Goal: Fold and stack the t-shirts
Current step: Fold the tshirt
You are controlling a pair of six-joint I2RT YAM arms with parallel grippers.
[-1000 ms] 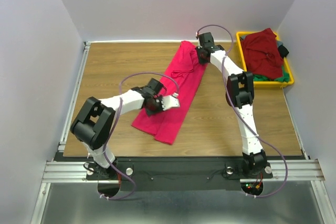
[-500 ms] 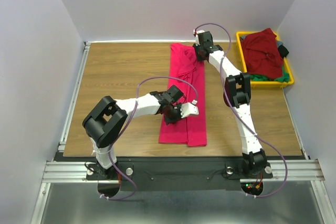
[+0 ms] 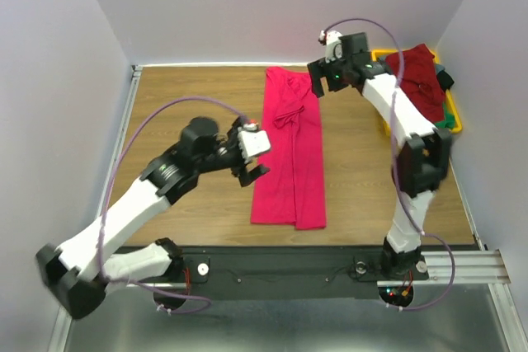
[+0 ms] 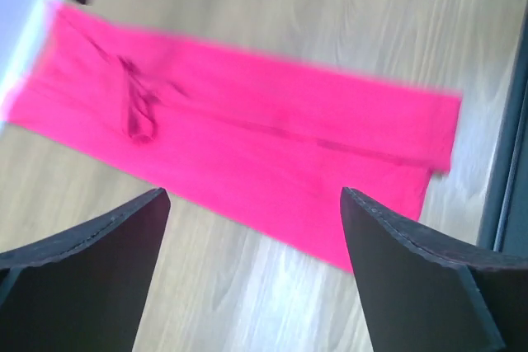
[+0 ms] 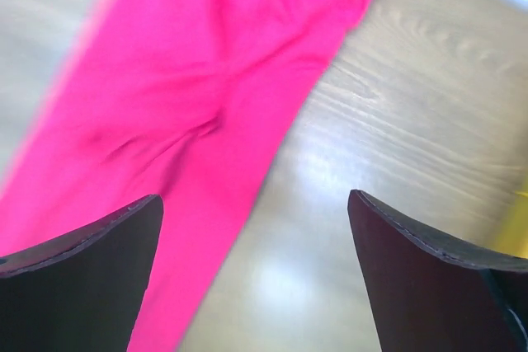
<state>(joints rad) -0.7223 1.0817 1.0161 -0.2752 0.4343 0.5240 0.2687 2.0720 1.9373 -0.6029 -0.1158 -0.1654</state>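
On the wooden table [image 3: 190,96], the crimson t-shirt [image 3: 290,162] lies flat, folded lengthwise into a long narrow strip that runs from close to the far edge down toward the near edge, roughly midway between the two arms. A small rumpled crease sits in its far half, and at the near end the folded layers meet along a visible line. The left gripper [image 3: 252,172] hangs above the bare wood just beside the shirt's left edge, about halfway along the strip; in the left wrist view the left gripper [image 4: 252,204] has its jaws spread wide with nothing between them, and the crimson t-shirt [image 4: 247,138] lies below, apart from the fingers [image 4: 91,261]. The right gripper [image 3: 320,86] hovers over the shirt's far right corner, its arm reaching across in front of the yellow bin [image 3: 381,57]. In the right wrist view the right gripper [image 5: 254,199] is likewise spread wide and empty, with the crimson t-shirt [image 5: 206,96] and wood beneath it. The bin stands at the far right corner of the table, and in it the maroon t-shirt [image 3: 429,98] is heaped on top, with a green t-shirt [image 3: 450,119] and a dark t-shirt [image 3: 446,80] showing at its edges.
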